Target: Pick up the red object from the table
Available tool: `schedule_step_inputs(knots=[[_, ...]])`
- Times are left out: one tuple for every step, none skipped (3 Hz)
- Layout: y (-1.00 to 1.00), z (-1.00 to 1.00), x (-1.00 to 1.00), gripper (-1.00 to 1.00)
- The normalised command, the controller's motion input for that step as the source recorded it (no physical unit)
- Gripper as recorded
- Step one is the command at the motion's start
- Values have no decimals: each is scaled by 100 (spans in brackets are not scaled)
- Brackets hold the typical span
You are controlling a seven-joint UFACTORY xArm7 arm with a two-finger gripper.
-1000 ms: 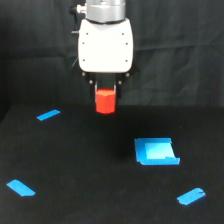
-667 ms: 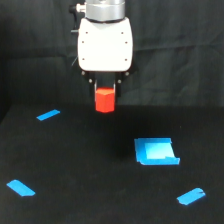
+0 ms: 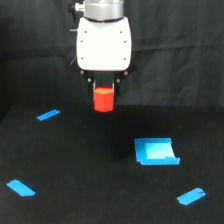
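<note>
red object, clamped in tool

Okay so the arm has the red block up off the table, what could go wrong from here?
The red object hangs from the gripper with only its top between the fingers, so the hold looks shallow; a jerk might shake it loose. If it slips, it would drop to the table and may roll away. The blue square piece sits clear of that spot.
</note>
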Motion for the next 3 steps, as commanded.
schedule_step_inputs(knots=[[-4,6,-8,-99],[3,-4,0,-99],[-1,-6,-2,-99]])
